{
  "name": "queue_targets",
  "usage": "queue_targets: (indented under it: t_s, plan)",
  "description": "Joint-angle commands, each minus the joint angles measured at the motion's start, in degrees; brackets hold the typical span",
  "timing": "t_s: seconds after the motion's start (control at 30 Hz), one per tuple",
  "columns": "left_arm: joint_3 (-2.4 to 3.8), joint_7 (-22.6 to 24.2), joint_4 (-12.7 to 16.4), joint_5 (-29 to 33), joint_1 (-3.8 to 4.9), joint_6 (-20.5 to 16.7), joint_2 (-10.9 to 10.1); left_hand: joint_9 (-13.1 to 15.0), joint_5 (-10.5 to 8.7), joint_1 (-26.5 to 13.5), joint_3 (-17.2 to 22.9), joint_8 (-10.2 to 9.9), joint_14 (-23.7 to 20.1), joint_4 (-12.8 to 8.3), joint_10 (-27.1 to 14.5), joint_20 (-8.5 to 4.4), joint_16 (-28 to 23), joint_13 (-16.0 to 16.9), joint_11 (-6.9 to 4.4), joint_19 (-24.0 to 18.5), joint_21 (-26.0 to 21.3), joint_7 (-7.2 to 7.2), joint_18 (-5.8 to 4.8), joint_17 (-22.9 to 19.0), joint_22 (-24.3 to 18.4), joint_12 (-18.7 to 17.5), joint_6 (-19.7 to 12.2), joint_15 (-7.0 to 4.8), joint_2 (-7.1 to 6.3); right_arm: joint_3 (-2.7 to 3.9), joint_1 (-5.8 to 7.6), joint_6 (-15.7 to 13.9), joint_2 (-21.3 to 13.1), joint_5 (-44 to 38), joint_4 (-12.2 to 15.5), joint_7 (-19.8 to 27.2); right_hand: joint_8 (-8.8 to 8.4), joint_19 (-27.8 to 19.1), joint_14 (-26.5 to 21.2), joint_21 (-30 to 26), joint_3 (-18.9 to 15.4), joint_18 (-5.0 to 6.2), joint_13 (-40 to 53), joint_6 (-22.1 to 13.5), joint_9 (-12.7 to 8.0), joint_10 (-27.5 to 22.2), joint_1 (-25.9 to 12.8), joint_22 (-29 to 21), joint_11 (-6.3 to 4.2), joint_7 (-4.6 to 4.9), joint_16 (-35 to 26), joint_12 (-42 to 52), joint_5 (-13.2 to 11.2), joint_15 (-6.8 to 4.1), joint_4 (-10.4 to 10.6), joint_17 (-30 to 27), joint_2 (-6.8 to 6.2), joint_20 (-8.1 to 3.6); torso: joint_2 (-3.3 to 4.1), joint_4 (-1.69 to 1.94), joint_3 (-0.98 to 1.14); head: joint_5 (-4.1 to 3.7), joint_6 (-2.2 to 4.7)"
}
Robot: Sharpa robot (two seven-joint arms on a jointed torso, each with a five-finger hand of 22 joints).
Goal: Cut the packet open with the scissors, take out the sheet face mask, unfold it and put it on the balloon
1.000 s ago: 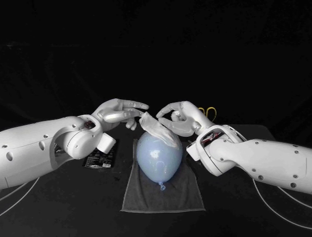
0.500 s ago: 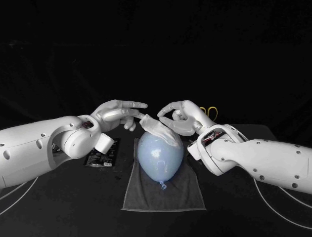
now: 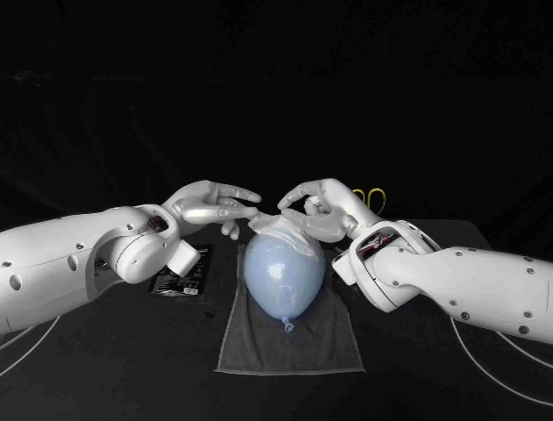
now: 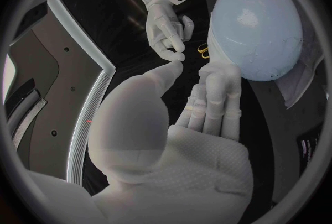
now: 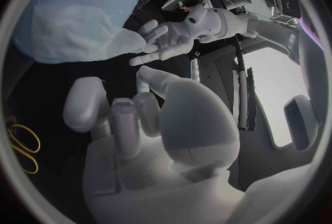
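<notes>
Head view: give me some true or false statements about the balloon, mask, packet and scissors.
1. The balloon lies on a grey towel. True.
2. The mask covers the balloon's knot end. False: it sits on the far end, and the knot points toward the robot.
3. The packet lies on the towel. False: it lies beside the towel, near the left arm.
4. The scissors lie beyond the right hand. True.

A black table [image 3: 112, 360] stands before a dark backdrop [image 3: 276, 88].
</notes>
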Motion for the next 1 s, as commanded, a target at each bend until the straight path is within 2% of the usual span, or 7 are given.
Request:
queue_targets:
  t_s: [0.03,0.2,0.37,0.73,0.8,1.0]
  plan:
    - [0.05,-1.84,-0.13,-8.14,0.01,-4.28,0.31,0.3,-0.13,1.57,-3.23,1.0,-0.48,0.74,-1.15,0.09,-0.41,0.0,0.22,0.76,-0.85,3.29,0.42,-0.74,-0.65,0.68,-0.96,0.11,0.61,0.04,-0.01,1.45,-0.12,-1.29,0.14,-0.55,-0.2,0.31,5.82,0.12,-0.06,0.69,5.19,0.34,0.06,0.36,-0.07,8.48,0.09,0.03,0.4,0.18,-0.2,0.09,-0.32,14.86,0.34,-0.1,0.02,0.01,0.0,-0.04,-0.06]
    - [0.06,-2.37,-0.42,-11.72,0.01,-6.26,0.66,0.76,-0.15,4.98,-8.69,3.06,-0.71,1.62,-2.86,0.14,-0.83,0.08,0.26,1.44,-1.94,3.42,0.43,-1.24,-1.58,2.07,-2.08,0.23,1.66,0.04,-0.02,1.66,-0.34,-1.39,0.24,-0.74,-0.19,0.33,5.81,0.19,-0.06,0.68,5.23,0.44,0.07,0.4,-0.04,8.49,0.07,0.01,0.39,0.23,-0.23,0.07,-0.37,14.82,0.37,-0.11,0.04,-0.04,-0.01,-0.02,-0.07]
    - [0.06,-2.86,-0.45,-13.81,0.01,-7.42,0.94,0.98,-0.1,7.0,-10.45,4.2,-0.49,1.77,-2.64,0.0,-0.81,0.32,0.02,1.91,-2.08,3.33,0.45,-1.41,-1.82,3.36,-2.35,0.1,2.21,0.04,-0.02,1.76,-0.47,-1.5,0.38,-0.85,-0.19,0.33,5.81,0.19,-0.06,0.68,5.23,0.44,0.07,0.4,-0.04,8.49,0.07,0.01,0.39,0.23,-0.23,0.07,-0.37,14.82,0.37,-0.11,0.02,-0.01,-0.01,-0.04,-0.12]
    - [0.07,-4.38,-0.81,-17.65,0.01,-11.88,2.0,1.45,-0.08,10.73,-10.75,6.43,-0.12,1.29,-2.89,-0.32,-0.84,0.62,-0.16,2.52,-1.83,3.11,0.45,-1.69,-1.88,5.26,-2.1,-0.19,3.26,0.03,-0.02,1.78,-0.8,-1.66,0.69,-1.01,-0.16,0.37,5.83,0.34,-0.06,0.65,5.29,0.6,0.1,0.47,0.01,8.52,0.03,-0.04,0.41,0.29,-0.28,0.05,-0.44,14.89,0.4,-0.12,0.01,0.04,-0.02,-0.11,0.05]
    - [0.07,-4.53,-0.85,-18.11,0.01,-12.3,2.12,1.53,-0.08,11.76,-10.14,6.9,-0.15,1.01,-3.23,-0.41,-0.95,0.54,-0.2,2.54,-1.72,3.04,0.46,-1.79,-1.84,5.39,-2.04,-0.28,3.79,0.03,-0.02,1.75,-0.95,-1.76,0.77,-1.05,-0.15,0.37,5.81,0.31,-0.05,0.66,5.28,0.66,0.11,0.46,0.04,8.52,0.02,-0.05,0.38,0.28,-0.29,0.04,-0.47,14.81,0.43,-0.13,0.03,0.02,-0.01,-0.11,0.08]
    - [0.08,-3.66,-1.05,-18.68,0.0,-11.96,1.89,1.86,-0.09,11.72,-9.88,8.69,-1.09,1.29,-4.95,-0.51,-1.78,0.18,-0.48,1.9,-1.86,2.59,0.43,-2.24,-1.91,5.37,-0.47,-0.42,3.47,0.03,-0.02,1.7,-2.02,-2.14,1.2,-1.16,-0.15,0.37,5.8,0.31,-0.04,0.66,5.25,0.69,0.11,0.44,0.07,8.52,0.0,-0.07,0.37,0.25,-0.29,0.03,-0.49,14.78,0.45,-0.13,0.01,0.07,0.01,-0.27,0.2]
